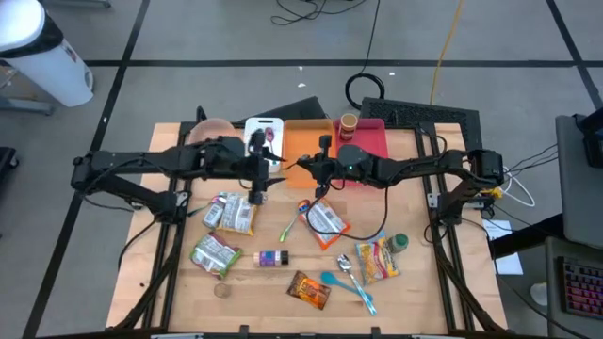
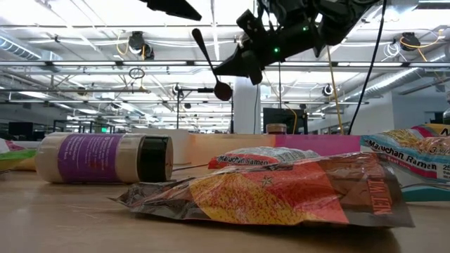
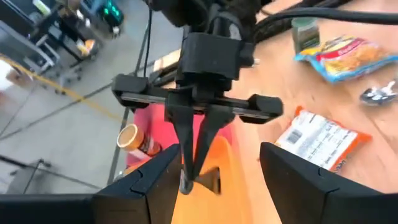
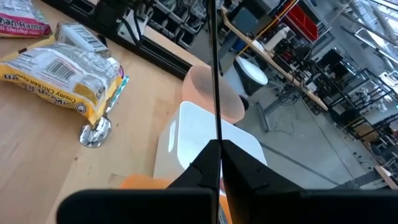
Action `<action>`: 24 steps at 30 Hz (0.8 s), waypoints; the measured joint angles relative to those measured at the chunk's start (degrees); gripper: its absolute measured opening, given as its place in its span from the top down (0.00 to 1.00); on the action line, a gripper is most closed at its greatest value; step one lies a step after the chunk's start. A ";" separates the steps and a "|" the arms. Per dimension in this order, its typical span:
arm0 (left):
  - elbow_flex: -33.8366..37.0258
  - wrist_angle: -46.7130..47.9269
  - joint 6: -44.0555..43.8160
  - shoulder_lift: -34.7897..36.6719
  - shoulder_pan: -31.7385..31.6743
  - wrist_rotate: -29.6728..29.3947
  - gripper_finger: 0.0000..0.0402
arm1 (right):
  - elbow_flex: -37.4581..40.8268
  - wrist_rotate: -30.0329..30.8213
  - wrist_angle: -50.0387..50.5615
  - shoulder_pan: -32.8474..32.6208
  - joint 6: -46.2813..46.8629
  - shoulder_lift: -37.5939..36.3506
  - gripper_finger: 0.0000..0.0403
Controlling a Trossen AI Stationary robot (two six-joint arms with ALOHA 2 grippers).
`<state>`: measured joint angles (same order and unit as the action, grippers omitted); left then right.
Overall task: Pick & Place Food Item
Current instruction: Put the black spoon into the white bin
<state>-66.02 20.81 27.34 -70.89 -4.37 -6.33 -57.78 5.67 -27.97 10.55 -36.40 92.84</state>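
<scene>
Both sets of fingers hover over the orange tray (image 1: 303, 141) on the table (image 1: 179, 282): left fingers (image 1: 256, 193) apart and empty, right fingers (image 1: 323, 168) clamped on a black spoon (image 2: 211, 65), handle upright, bowl hanging toward the tray, facing the left arm.

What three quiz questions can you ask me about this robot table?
1. True or false: the right gripper has its fingers shut on a black spoon.
2. What colour is the tray under the two grippers? A orange, B blue, C green.
3. Is the purple-labelled jar standing up or lying on its side?
Key: 1 true; 2 A; 3 on its side.
</scene>
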 joint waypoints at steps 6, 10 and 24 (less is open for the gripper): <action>-6.92 7.39 -2.14 -7.63 -0.06 -5.17 0.44 | 0.00 0.00 0.59 0.00 0.76 0.00 1.00; -9.68 10.37 -3.13 -10.29 -0.06 -7.77 0.44 | 0.00 0.01 1.90 0.00 1.29 0.00 1.00; -10.31 15.21 -7.21 -10.67 -0.10 -8.94 0.44 | 0.00 0.42 2.05 0.00 1.27 0.00 1.00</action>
<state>-76.32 36.02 20.13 -81.56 -4.47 -15.27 -57.78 6.09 -25.92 10.55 -35.14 92.84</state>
